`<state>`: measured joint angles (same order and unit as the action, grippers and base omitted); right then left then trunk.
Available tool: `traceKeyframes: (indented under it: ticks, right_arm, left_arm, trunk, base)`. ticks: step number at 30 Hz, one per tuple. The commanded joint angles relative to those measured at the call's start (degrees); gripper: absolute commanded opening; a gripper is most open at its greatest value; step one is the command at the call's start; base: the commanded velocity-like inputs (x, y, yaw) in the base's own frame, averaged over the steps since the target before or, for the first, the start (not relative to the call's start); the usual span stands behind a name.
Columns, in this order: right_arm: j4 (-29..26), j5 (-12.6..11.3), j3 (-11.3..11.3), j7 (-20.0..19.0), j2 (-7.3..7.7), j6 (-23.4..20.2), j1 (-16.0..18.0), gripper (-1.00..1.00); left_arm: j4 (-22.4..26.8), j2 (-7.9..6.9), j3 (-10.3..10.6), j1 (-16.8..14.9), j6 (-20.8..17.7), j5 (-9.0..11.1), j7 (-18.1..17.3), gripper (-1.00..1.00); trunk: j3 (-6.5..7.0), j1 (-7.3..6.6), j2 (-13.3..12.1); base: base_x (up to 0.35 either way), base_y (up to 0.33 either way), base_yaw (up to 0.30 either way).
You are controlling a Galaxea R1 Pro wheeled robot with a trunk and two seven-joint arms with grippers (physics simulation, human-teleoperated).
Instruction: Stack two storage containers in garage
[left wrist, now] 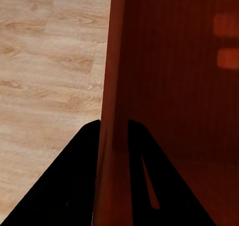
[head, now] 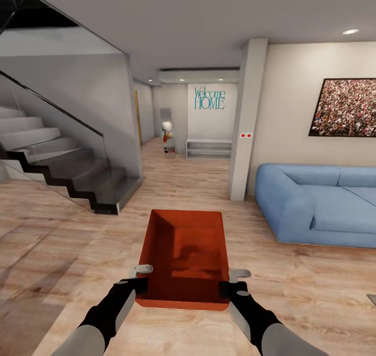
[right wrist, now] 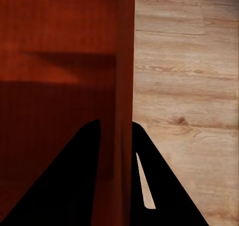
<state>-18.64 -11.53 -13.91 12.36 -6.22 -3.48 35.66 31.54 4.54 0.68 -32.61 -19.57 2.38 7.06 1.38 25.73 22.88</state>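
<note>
One orange-red storage container [head: 184, 259], open-topped and empty, hangs in front of me above the living room's wood-plank floor. My left gripper [head: 140, 285] is shut on its near-left wall and my right gripper [head: 227, 289] on its near-right wall. The left wrist view has the left gripper [left wrist: 113, 124] with one black finger on either side of the container's wall [left wrist: 174, 86]. Likewise, the right wrist view shows the right gripper [right wrist: 115, 124] clamping the container's wall [right wrist: 59, 61]. The garage is out of view.
A glass-railed staircase [head: 57, 157] rises at the left. A blue sofa [head: 318, 204] stands at the right, beside a cream pillar [head: 248, 121]. Between them a hallway runs ahead to a low shelf [head: 209, 148] under a "Welcome HOME" sign.
</note>
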Motion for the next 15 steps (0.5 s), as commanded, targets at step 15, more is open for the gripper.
traceKeyframes:
  ticks: [15]
  right_arm:
    - [-0.2, 0.5, 0.7, 1.1, 0.15, -0.5, 0.0, -1.00]
  left_arm:
    - [0.2, -0.06, -0.9, 0.0, -0.5, -1.0, 2.3, -1.00]
  trunk:
    - [-0.02, 0.05, 0.0]
  base:
    - [0.323, 0.000, 0.000]
